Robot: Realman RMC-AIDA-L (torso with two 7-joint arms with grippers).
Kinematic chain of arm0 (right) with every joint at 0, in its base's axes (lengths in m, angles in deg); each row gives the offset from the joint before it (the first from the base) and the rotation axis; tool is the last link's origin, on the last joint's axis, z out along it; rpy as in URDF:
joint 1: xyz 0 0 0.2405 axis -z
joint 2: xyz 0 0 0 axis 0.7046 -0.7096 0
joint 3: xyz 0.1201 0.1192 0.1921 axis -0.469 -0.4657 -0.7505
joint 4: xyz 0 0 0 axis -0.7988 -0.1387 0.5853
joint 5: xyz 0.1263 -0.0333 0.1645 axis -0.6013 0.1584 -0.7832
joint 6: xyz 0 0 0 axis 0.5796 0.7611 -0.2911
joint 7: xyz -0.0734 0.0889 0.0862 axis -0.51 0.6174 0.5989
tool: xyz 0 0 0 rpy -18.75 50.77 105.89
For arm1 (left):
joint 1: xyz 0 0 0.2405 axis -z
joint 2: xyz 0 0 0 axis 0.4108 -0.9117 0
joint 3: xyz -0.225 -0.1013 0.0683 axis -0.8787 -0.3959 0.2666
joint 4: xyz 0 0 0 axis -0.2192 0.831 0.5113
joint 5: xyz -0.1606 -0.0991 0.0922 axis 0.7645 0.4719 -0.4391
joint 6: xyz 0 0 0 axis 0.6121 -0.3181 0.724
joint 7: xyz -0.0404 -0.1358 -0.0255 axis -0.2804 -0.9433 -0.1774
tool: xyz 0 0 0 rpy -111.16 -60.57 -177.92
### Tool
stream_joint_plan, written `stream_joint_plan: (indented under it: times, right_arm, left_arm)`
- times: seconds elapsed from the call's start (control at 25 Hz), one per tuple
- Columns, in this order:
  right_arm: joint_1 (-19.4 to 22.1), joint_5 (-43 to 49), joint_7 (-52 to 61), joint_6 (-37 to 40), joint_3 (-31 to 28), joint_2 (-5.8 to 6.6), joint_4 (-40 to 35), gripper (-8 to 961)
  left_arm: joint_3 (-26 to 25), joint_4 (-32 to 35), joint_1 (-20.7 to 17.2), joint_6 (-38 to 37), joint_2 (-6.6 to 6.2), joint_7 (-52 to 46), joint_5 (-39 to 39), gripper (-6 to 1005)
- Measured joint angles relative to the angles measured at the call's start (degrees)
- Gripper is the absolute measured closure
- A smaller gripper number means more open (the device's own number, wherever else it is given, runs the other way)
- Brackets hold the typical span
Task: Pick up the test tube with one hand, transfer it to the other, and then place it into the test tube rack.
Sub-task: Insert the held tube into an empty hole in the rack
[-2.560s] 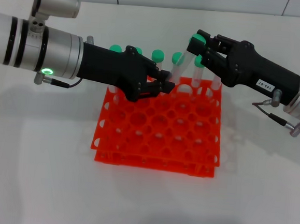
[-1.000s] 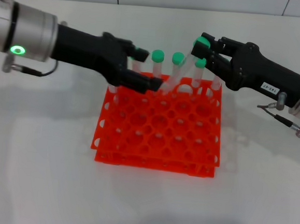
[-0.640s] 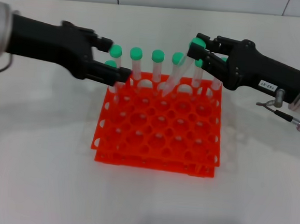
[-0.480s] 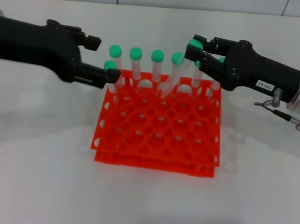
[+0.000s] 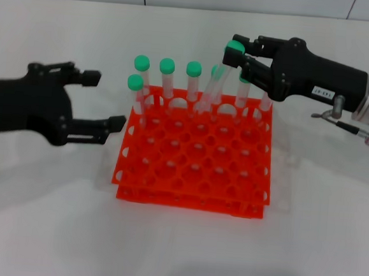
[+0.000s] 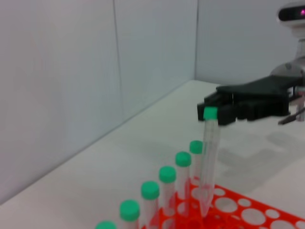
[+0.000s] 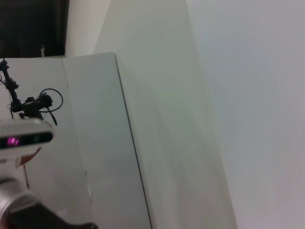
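Note:
The orange test tube rack [image 5: 192,167] stands in the middle of the white table. My right gripper [image 5: 237,54], the black one with the white label, is shut on the green cap of the test tube [image 5: 217,82]. The tube hangs tilted, with its lower tip at the rack's back rows. I cannot tell whether the tip is inside a hole. The left wrist view shows the tube [image 6: 209,148], the right gripper [image 6: 224,110] and the rack [image 6: 233,210]. My left gripper [image 5: 105,100] is open and empty, just left of the rack.
Several other green-capped tubes [image 5: 167,79] stand upright in the rack's back rows, close beside the held tube. A row of them shows in the left wrist view [image 6: 167,186]. The right wrist view shows walls and part of my left arm.
My left gripper has let go of the tube and drawn back to the left, off the rack, with its fingers open. My right gripper keeps the tube and has barely moved.

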Motion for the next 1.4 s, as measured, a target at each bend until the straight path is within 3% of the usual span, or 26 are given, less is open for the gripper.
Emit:
stream_joint_plan:
  times: [0.2,0.4,0.64,0.84,1.04,1.4]
  right_arm:
    - [-0.01,0.79,2.40,-1.94,1.25,0.16,-3.27,697]
    - [-1.06,1.90,4.60,-3.63,2.85,0.22,-5.63,697]
    - [-2.68,4.04,6.57,-5.55,3.81,0.27,-7.14,696]
    - [-3.88,4.82,7.44,-6.35,4.06,0.34,-7.40,696]
    - [-5.25,5.12,8.39,-7.39,4.81,0.26,-7.49,695]
    - [-7.22,4.76,7.97,-9.79,6.94,-0.44,-7.60,695]
  left_arm:
    - [0.73,-6.37,-5.29,4.13,0.11,11.00,6.77,143]
    - [-1.82,-18.15,-6.60,3.70,-0.12,22.46,16.15,144]
    - [-9.23,-33.13,-3.47,0.18,-0.33,31.40,19.90,146]
    - [-18.64,-44.93,1.27,-5.03,-1.16,35.80,17.68,147]
    - [-22.66,-48.61,3.35,-6.48,-2.28,35.36,13.53,147]
    - [-23.03,-48.90,5.18,-4.23,-3.35,30.88,9.14,147]
